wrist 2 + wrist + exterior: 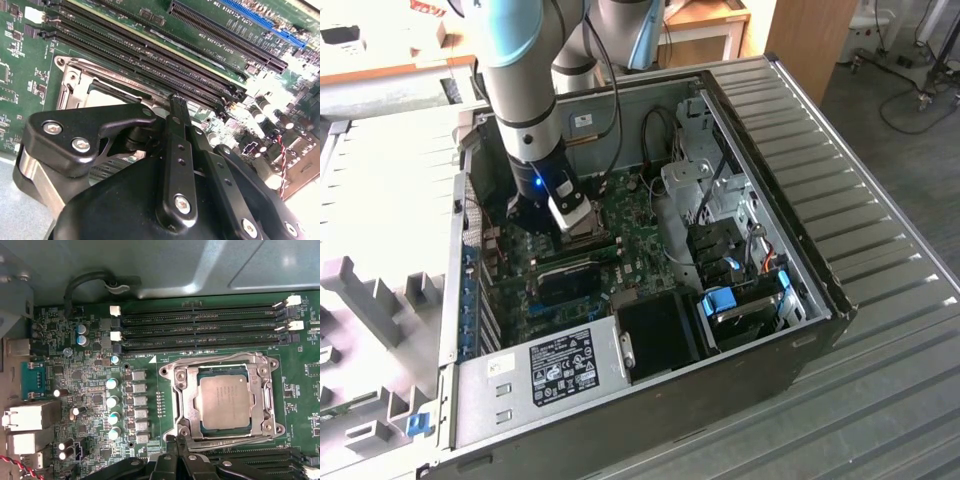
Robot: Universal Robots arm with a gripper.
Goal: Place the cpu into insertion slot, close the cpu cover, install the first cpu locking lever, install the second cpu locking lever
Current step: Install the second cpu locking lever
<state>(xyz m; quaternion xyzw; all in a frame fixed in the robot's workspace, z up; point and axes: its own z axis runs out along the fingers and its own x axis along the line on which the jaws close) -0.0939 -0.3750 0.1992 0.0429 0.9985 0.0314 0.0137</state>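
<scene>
Right now your gripper [572, 232] is low inside the open computer case [790, 240], directly over the green motherboard [640, 255] near the case wall on the exterior view's left. In the first wrist view the cpu [224, 402] lies flat in the insertion slot [202, 427], its dull silver-tan top facing up and its edges square with the socket. The cpu cover [185, 392] is down around the chip, so you see the metal top through the cover's large window. A thin locking lever [225, 441] runs along the socket edge closest to your gripper [172, 442], and the black fingertips sit right at that edge by the socket's corner screw. In the second wrist view the gripper [176, 107] has its slim fingers [177, 160] drawn tightly together, with no visible gap at the tips and nothing pinched between them that you can make out. The tips touch or nearly touch the metal socket frame [75, 85]; you cannot tell whether there is real contact. Long black memory slots [200, 330] run parallel on the far side of the socket, with another set [255, 457] beside the gripper.
</scene>
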